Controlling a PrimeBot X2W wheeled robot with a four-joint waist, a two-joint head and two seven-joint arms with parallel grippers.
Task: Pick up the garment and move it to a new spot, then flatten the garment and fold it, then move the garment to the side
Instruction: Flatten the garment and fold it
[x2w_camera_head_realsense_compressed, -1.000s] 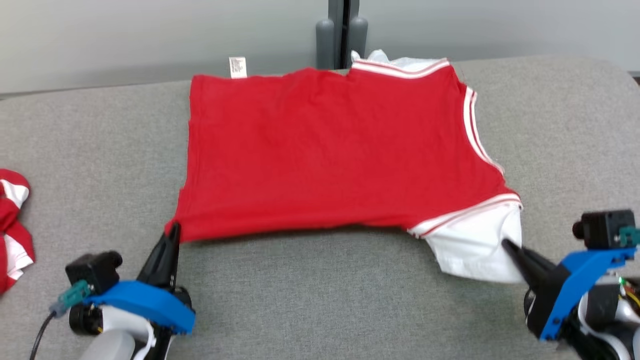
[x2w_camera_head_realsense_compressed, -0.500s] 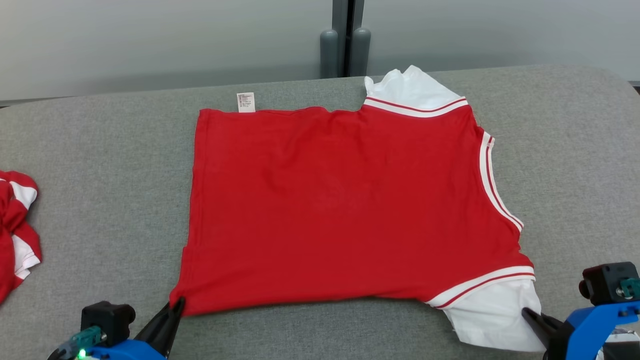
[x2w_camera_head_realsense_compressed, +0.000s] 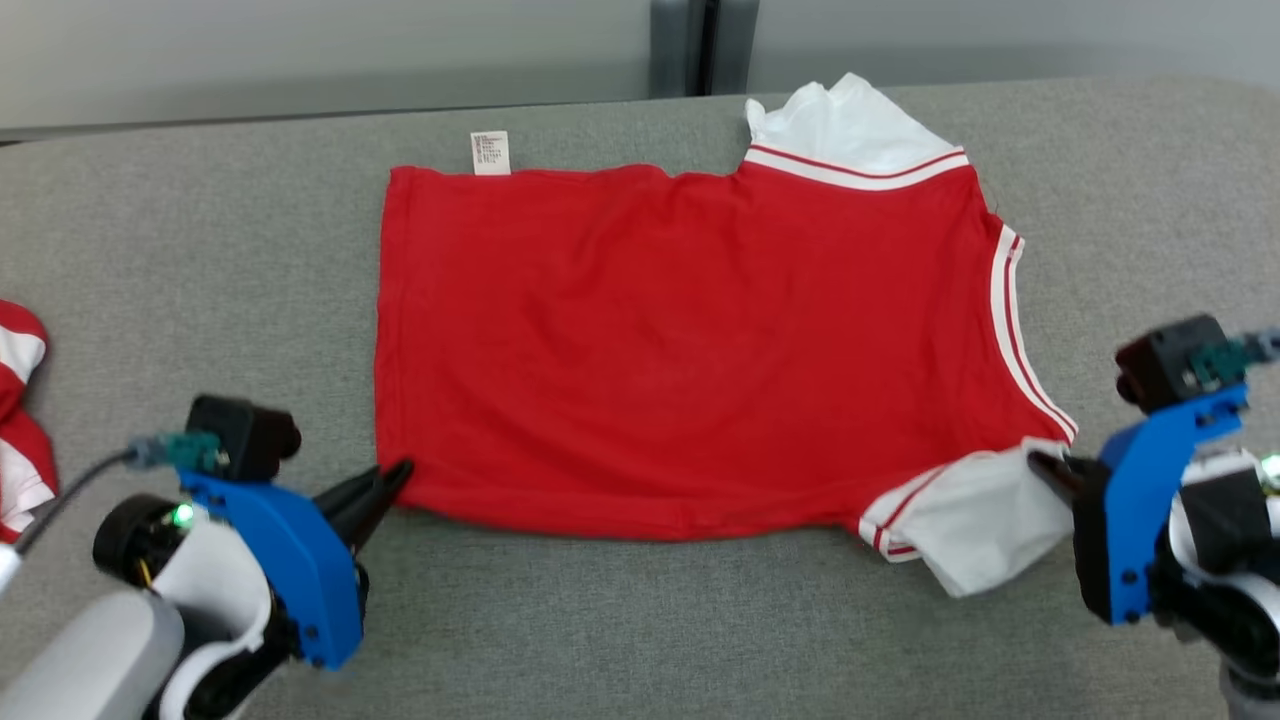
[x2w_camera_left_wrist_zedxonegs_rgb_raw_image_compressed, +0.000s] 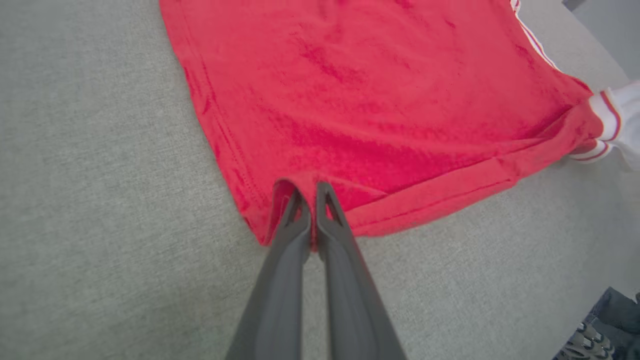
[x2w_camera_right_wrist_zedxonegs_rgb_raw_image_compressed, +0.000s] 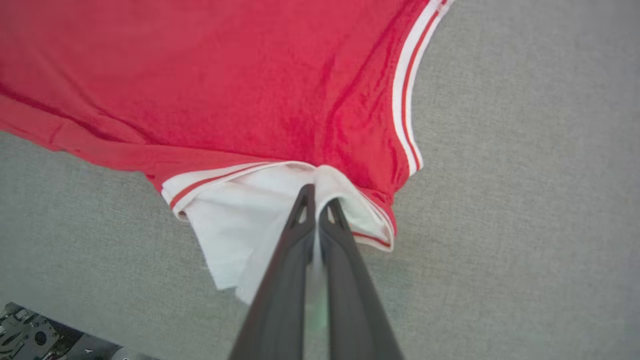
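The garment (x2w_camera_head_realsense_compressed: 680, 340) is a red shirt with white sleeves and red-and-white trim, spread over the grey table (x2w_camera_head_realsense_compressed: 200, 250). My left gripper (x2w_camera_head_realsense_compressed: 395, 472) is shut on its near left hem corner, which puckers between the fingers in the left wrist view, where the gripper (x2w_camera_left_wrist_zedxonegs_rgb_raw_image_compressed: 311, 187) pinches the red garment (x2w_camera_left_wrist_zedxonegs_rgb_raw_image_compressed: 375, 100). My right gripper (x2w_camera_head_realsense_compressed: 1040, 463) is shut on the near white sleeve (x2w_camera_head_realsense_compressed: 975, 520), lifting it into a fold. The right wrist view shows that gripper (x2w_camera_right_wrist_zedxonegs_rgb_raw_image_compressed: 315, 192) clamping white cloth of the garment (x2w_camera_right_wrist_zedxonegs_rgb_raw_image_compressed: 200, 85). A far white sleeve (x2w_camera_head_realsense_compressed: 840, 125) lies at the back.
Another red-and-white garment (x2w_camera_head_realsense_compressed: 20, 410) lies bunched at the table's left edge. A white care label (x2w_camera_head_realsense_compressed: 490, 152) sticks out past the far hem. A grey wall and a dark post (x2w_camera_head_realsense_compressed: 700, 45) stand behind the table. A shoe (x2w_camera_left_wrist_zedxonegs_rgb_raw_image_compressed: 585, 345) shows on the floor.
Both grippers, still shut on the near corners, have moved away from me with the near edge, which now sits further up the table. The near sleeve folds upward. The camera view has shifted.
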